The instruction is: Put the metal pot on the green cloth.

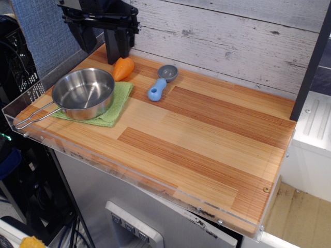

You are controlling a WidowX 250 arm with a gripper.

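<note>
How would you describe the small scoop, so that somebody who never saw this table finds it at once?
Start at the wooden table and go to its back edge, near the white plank wall. The scoop lies there, right of the orange carrot-shaped object and the metal pot. Only it has a blue handle and a small grey round bowl.

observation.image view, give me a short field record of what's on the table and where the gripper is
pot: shallow round shiny steel pot resting on the cloth, wire-loop handle toward the table's front-left edge
cloth: light green folded square cloth under the pot, right part showing
gripper: black gripper raised above the table behind the pot, fingers apart, holding nothing
carrot: orange carrot-shaped toy behind the cloth
scoop: small grey-and-blue scoop right of the carrot
table: wooden tabletop with clear plastic edge
task state: pot on cloth
</note>
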